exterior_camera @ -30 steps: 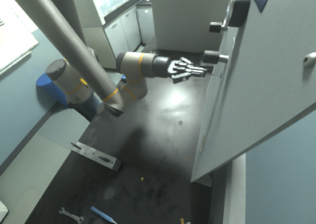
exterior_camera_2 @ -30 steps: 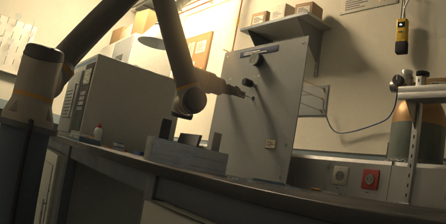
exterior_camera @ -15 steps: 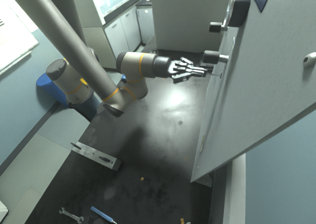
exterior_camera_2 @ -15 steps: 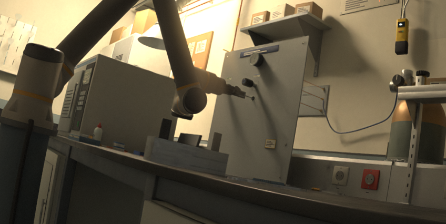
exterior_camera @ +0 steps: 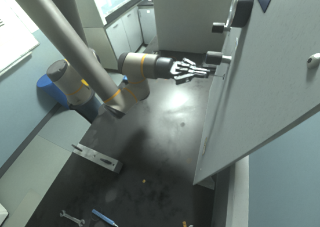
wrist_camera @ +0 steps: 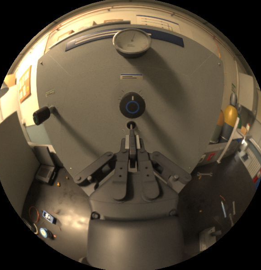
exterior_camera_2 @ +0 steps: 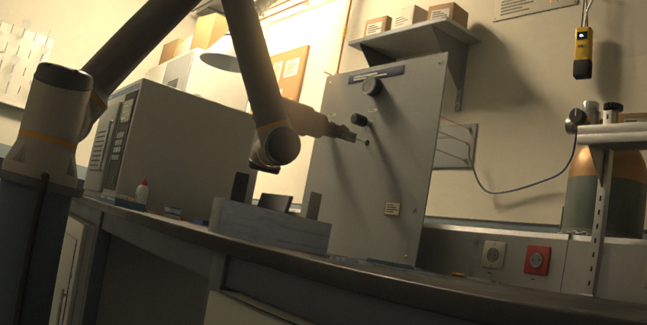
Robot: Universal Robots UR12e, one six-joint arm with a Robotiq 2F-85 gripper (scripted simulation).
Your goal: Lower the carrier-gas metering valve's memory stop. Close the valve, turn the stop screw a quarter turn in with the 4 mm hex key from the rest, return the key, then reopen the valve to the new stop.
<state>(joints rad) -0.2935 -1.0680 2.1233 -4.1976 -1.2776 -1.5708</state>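
The 4 mm hex key (wrist_camera: pixel 131 143) sits clamped between the fingers of my gripper (wrist_camera: pixel 131 141) (exterior_camera: pixel 206 72) (exterior_camera_2: pixel 352 136), its tip pointing into the stop screw (wrist_camera: pixel 131 124) (exterior_camera_2: pixel 366 142) (exterior_camera: pixel 222 76) on the grey panel. The screw is a small dark socket just below the carrier-gas metering valve's black knob (wrist_camera: pixel 132 107) (exterior_camera: pixel 214 58) (exterior_camera_2: pixel 358 119). The knob has a blue ring and its white mark points straight up. The key rest (exterior_camera: pixel 97 158) is a grey block on the bench, with more than one tool still in it.
A large grey instrument cabinet (exterior_camera_2: pixel 177 149) stands left of the panel. A gauge (wrist_camera: pixel 131 41) and a second knob (wrist_camera: pixel 41 115) sit on the panel. A wrench (exterior_camera: pixel 72 217) and a blue tool (exterior_camera: pixel 104 218) lie on the near bench; gas cylinders (wrist_camera: pixel 228 118) stand to the right.
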